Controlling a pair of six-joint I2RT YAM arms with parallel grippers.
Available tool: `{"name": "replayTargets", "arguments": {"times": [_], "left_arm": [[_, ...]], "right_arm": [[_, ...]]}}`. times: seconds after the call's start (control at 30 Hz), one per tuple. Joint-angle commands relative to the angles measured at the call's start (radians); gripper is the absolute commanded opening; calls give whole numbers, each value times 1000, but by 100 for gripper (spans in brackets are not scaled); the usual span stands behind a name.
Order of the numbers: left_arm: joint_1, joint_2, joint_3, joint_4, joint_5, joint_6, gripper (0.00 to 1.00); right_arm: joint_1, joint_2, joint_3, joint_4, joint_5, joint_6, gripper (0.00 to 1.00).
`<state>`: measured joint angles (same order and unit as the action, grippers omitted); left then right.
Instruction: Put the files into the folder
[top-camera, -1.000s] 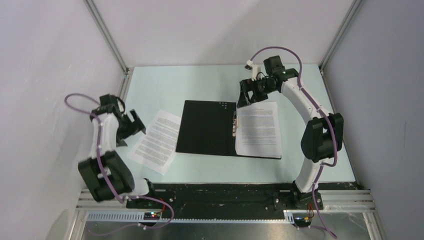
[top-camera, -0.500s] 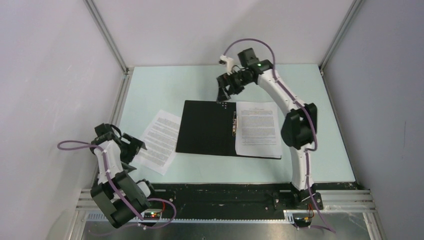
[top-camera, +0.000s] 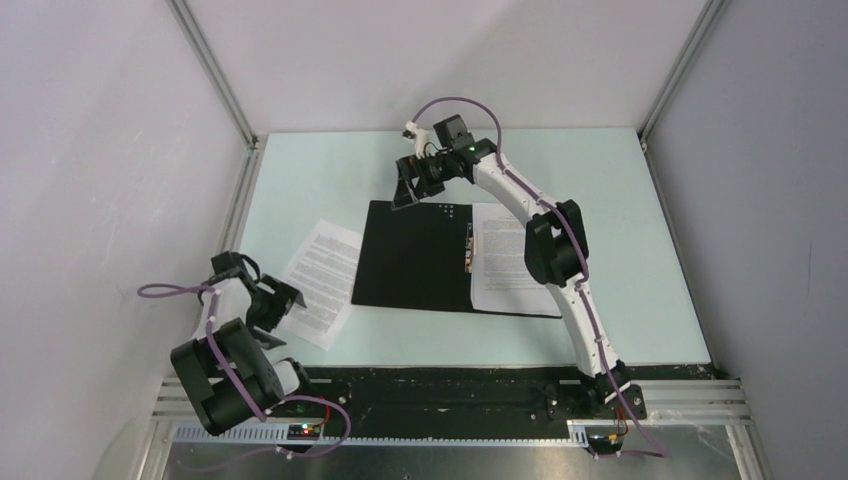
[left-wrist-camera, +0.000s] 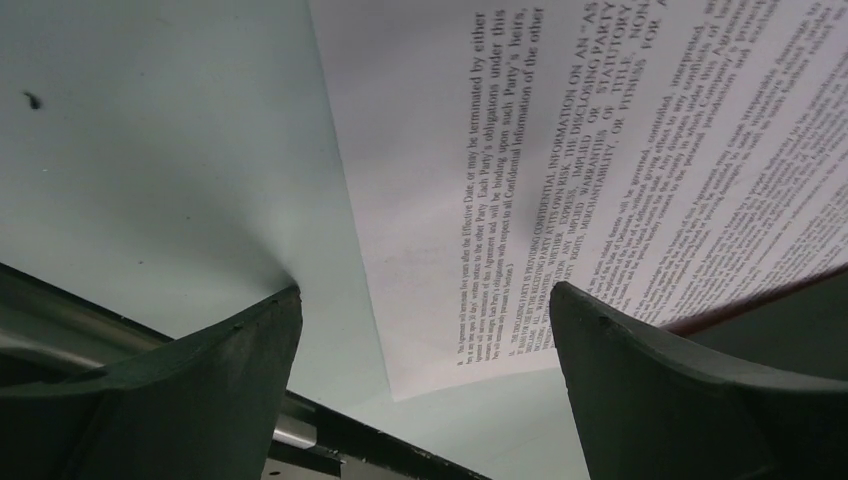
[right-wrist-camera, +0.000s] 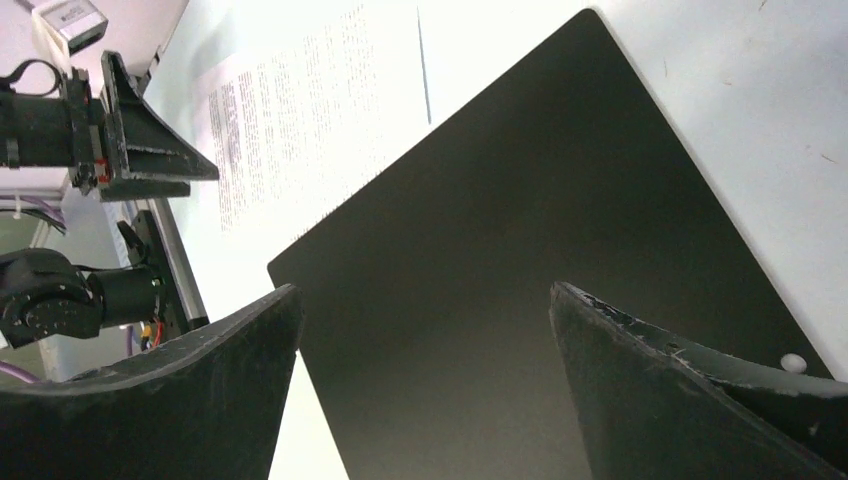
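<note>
Left of the folder (top-camera: 410, 255), my left gripper (top-camera: 275, 303) hangs spread and empty over the near corner of the loose file (top-camera: 322, 272). Its arm is folded low, presumably ready to lift it. The folder lies open, black side up, with a second file (top-camera: 515, 262) on its right half. My right gripper (top-camera: 408, 188), released and empty, reaches over its far-left corner, arm stretched long.

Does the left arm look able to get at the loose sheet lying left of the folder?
Probably yes: the left tool hangs open right at the loose sheet's near corner, with nothing between them. The sheet lies flat, so gripping its edge may be awkward.
</note>
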<state>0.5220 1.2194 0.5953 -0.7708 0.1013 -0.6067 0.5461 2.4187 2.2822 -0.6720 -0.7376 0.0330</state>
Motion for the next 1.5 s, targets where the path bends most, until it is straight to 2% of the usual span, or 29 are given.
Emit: {"name": "replayTargets", "arguments": {"times": [0.0, 0.2, 0.3, 0.53, 0.7, 0.87, 1.0, 1.2, 1.27, 1.47], "left_arm": [[-20, 0, -85, 200, 26, -53, 100], [-21, 39, -178, 405, 42, -114, 100], [-22, 61, -195, 554, 120, -110, 100], [-32, 224, -134, 888, 385, -71, 100], [-82, 327, -65, 922, 455, -73, 100], [-139, 369, -17, 939, 447, -90, 100], [-163, 374, 0, 986, 524, -123, 100], [-197, 384, 41, 1177, 663, -220, 100], [-207, 390, 50, 1307, 688, -260, 100], [-208, 411, 133, 1430, 656, -309, 100]], "right_arm": [[-2, 14, 58, 100, -32, 71, 98], [36, 90, 52, 240, -44, 216, 99], [82, 142, 84, 371, -54, 299, 99], [161, 309, 173, 438, -29, 369, 99], [184, 326, 137, 461, -36, 437, 99], [188, 338, 106, 460, -33, 482, 99], [187, 341, 79, 467, -44, 504, 99], [184, 341, 58, 476, -53, 529, 99], [184, 341, 48, 484, -60, 543, 99], [183, 338, 24, 487, -75, 551, 99]]}}
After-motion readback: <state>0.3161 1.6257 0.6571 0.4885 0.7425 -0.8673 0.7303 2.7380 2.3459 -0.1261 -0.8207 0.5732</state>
